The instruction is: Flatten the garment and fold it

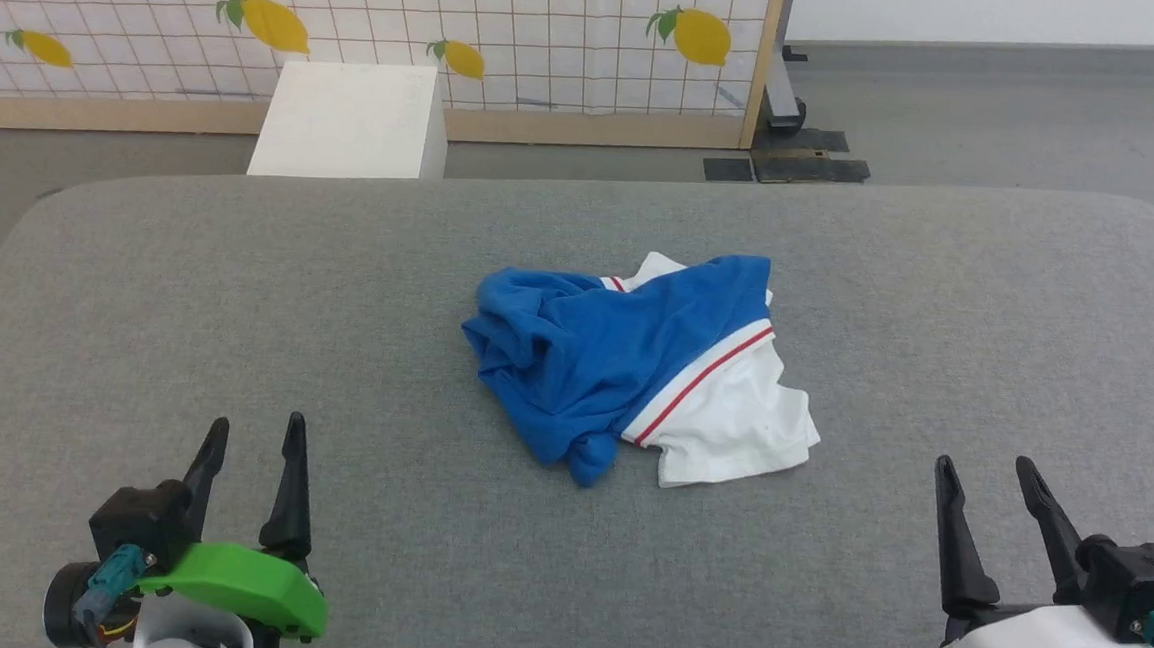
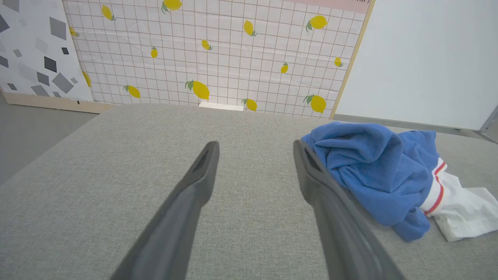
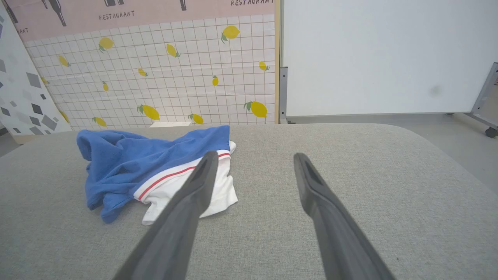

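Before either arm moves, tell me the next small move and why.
Probably reach the right gripper forward toward the white sleeve, the nearest loose edge of the garment, to start pulling it flat. It lies crumpled on the grey table; right gripper and left gripper stand open, empty, short of it.

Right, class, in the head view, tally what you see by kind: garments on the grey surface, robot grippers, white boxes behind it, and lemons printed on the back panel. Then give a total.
Garment: 1
Grippers: 2, the left gripper and the right gripper
White box: 1
Printed lemons: 4
Total: 8
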